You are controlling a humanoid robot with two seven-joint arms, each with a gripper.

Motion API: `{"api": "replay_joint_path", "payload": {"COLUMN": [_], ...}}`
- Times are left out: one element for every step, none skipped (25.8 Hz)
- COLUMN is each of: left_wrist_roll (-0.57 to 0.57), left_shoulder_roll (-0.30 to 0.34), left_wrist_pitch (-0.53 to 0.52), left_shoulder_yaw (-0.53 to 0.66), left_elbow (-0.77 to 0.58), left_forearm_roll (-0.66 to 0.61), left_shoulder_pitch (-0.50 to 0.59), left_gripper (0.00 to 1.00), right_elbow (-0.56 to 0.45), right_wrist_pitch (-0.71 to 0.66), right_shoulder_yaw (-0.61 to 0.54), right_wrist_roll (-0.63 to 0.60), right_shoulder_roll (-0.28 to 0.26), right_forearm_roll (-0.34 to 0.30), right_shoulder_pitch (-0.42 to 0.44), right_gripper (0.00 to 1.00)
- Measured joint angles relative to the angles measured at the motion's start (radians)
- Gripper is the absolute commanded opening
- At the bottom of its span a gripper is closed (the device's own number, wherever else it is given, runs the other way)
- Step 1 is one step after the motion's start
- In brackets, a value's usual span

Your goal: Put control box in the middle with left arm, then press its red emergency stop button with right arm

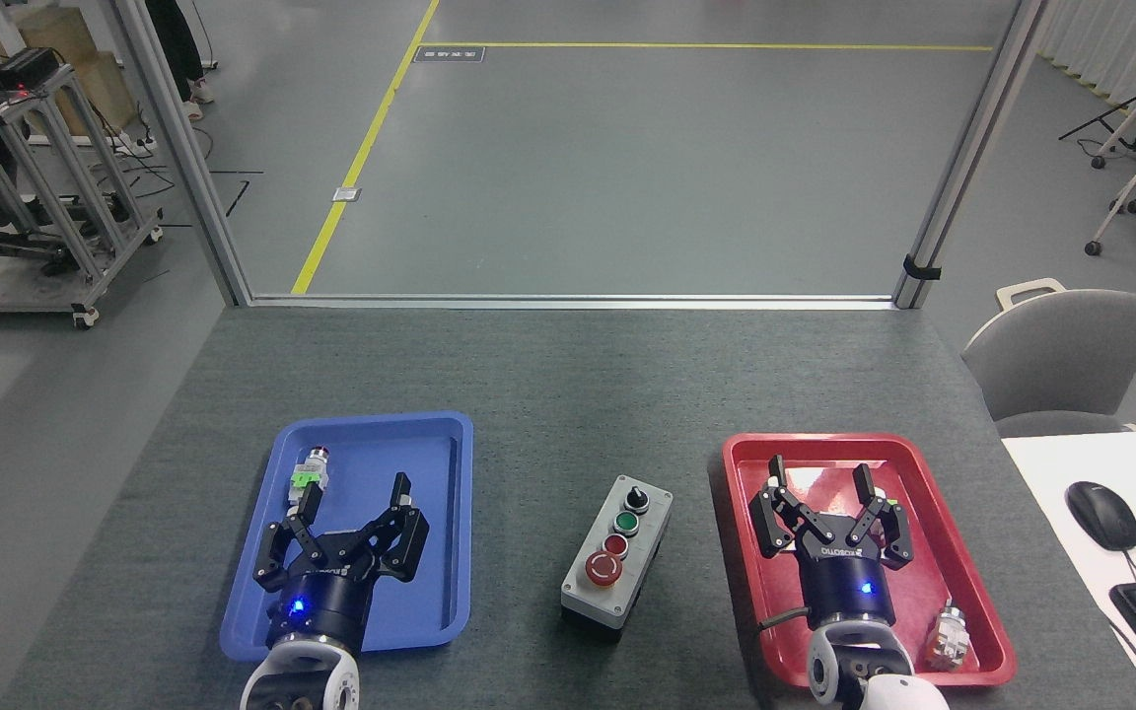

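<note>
Head view, control box (pixel 617 555) centered, labels unreadable

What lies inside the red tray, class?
In the red tray one silver push-button part shows. The open right gripper hovers above, hiding whatever lies beneath it.

The left arm (pixel 307 646) is ending in a black claw, the left gripper (pixel 353 493), built of several jointed fingers on a round black barrel. A small blue light is glowing on that barrel, and faint white lettering is showing across the claw's base. Below it a glossy white wrist shell with a dark round recess is showing. The right arm (pixel 849 631) is looking alike: the right gripper (pixel 819 478) is a black multi-finger claw carrying white lettering and a blue light, above a white wrist. A black cable (pixel 783 619) is curving out beside its barrel.
</note>
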Motion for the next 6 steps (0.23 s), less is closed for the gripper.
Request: {"api": "replay_joint_path", "payload": {"left_wrist_roll": [-0.002, -0.003, -0.003, -0.003, -0.004, -0.004], "left_shoulder_roll": [-0.001, -0.002, -0.002, -0.003, -0.003, -0.003], "left_wrist_pitch": [0.0, 0.0, 0.0, 0.0, 0.0, 0.0], "left_shoulder_yaw": [0.0, 0.0, 0.0, 0.0, 0.0, 0.0], "left_elbow": [0.001, 0.001, 0.001, 0.001, 0.001, 0.001], "left_forearm_roll": [0.0, 0.0, 0.0, 0.0, -0.001, -0.001], "left_shoulder_pitch": [0.0, 0.0, 0.0, -0.001, -0.002, -0.002], "left_gripper": [0.99, 0.99, 0.99, 0.99, 0.99, 0.99], "right_elbow": [0.001, 0.002, 0.003, 0.004, 0.005, 0.005], "right_wrist_pitch": [0.002, 0.002, 0.002, 0.002, 0.002, 0.002], "right_shoulder_yaw": [-0.001, -0.002, -0.003, -0.003, -0.003, -0.003], "right_wrist_roll": [-0.001, -0.001, -0.002, -0.003, -0.003, -0.003], "right_shoulder_roll": [0.0, 0.0, 0.0, -0.002, -0.002, -0.003], "right_forearm_roll": [0.0, -0.001, -0.001, -0.001, -0.002, -0.003], "right_shoulder_pitch": [-0.002, -0.005, -0.007, -0.008, -0.008, -0.01], "right_gripper": [1.0, 1.0, 1.0, 1.0, 1.0, 1.0]}}
